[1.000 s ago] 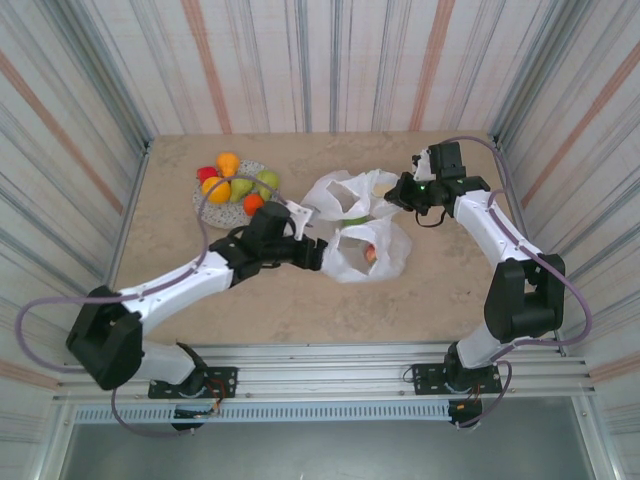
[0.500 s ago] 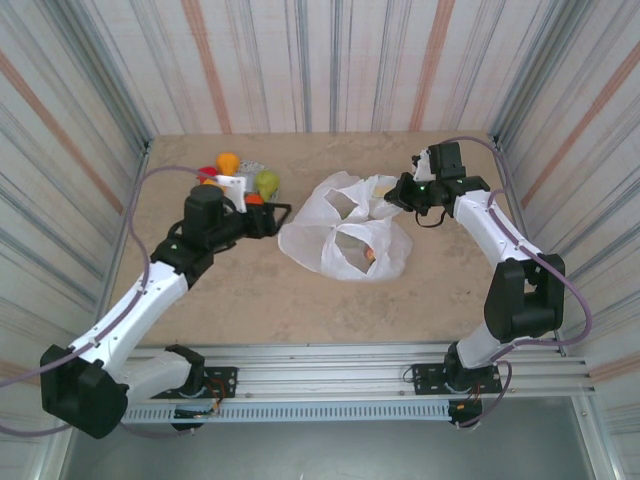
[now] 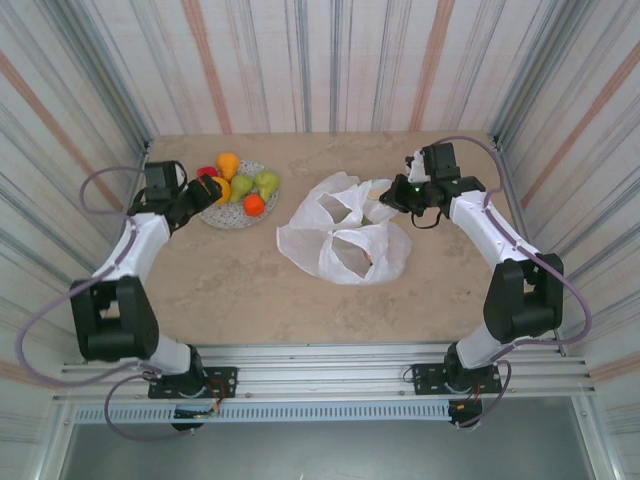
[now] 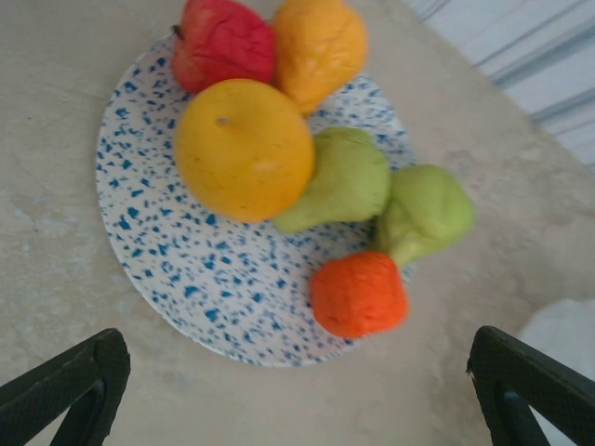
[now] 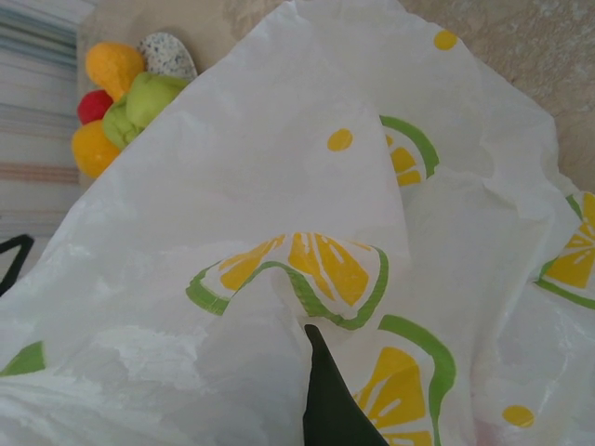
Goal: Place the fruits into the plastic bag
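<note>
Swinging away from the plastic bag (image 3: 345, 235), the left arm has gone back to the plate (image 4: 186, 269) at the far left of the table (image 3: 250, 300). Its left pincer (image 3: 210, 190) hangs wide open just over the fruits (image 4: 246, 149), huddled together on the plate. The right pincer (image 3: 395, 195) is closed, pinching the bag's far right edge; the bag lies mid-table

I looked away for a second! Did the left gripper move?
Yes. The left gripper swung left, from beside the plastic bag to the plate's edge.
</note>
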Available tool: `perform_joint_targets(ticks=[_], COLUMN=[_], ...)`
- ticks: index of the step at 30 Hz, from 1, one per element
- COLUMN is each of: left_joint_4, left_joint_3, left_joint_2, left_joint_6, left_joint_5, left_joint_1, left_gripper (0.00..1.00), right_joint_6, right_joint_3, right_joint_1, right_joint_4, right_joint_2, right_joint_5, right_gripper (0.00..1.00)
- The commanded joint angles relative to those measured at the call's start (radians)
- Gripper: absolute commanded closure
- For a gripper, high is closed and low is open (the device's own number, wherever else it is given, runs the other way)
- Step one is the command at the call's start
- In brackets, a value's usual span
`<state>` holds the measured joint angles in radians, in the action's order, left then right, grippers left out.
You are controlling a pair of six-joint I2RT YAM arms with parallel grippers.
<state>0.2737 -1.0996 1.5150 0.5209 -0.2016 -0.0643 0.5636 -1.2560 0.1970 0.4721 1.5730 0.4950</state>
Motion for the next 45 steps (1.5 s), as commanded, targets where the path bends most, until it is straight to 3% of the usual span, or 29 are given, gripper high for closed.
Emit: perform_joint_targets(ticks=[1, 14, 20, 27, 36, 40, 45], left_joint_4=[0.039, 0.106, 0.085, 0.059, 0.019, -0.029, -0.101], left_joint_3=[-0.102, -0.393, -0.428, -0.426, -0.323, -0.197, 0.015], left_joint_2=[0.096, 0.461, 0.525, 0.554, 0.455, 0.322, 0.090], left_joint_6=[-0.008, -0.046, -0.055, -0.061, -0.070, -0.044, 0.006], left_joint_5=[0.055, 0.017, -0.017, -0.060, -0.034, -0.035, -0.123], left_joint_1=[-0.011, -0.022, -0.025, -0.028, -0.040, -0.040, -0.032], left_gripper=[0.02, 0.04, 0.05, 0.15, 0.28, 0.30, 0.33], right_joint_6=[-0.028, -0.050, -0.050, -0.050, -0.045, -0.042, -0.045], right_joint_3=[-0.001, 0.005, 0.011, 0.016, 0.014, 0.008, 0.002], right_joint_1=[0.008, 0.019, 0.020, 0.028, 0.036, 0.040, 0.039], right_joint_4=[0.003, 0.023, 0.027, 0.032, 0.037, 0.037, 0.040], right_joint_2=[0.003, -0.003, -0.010, -0.010, -0.017, -0.013, -0.011], right_joint_5=[0.006, -0.006, -0.007, -0.013, -0.022, -0.022, -0.021], right_gripper=[1.00, 1.00, 1.00, 1.00, 1.00, 1.00, 1.00])
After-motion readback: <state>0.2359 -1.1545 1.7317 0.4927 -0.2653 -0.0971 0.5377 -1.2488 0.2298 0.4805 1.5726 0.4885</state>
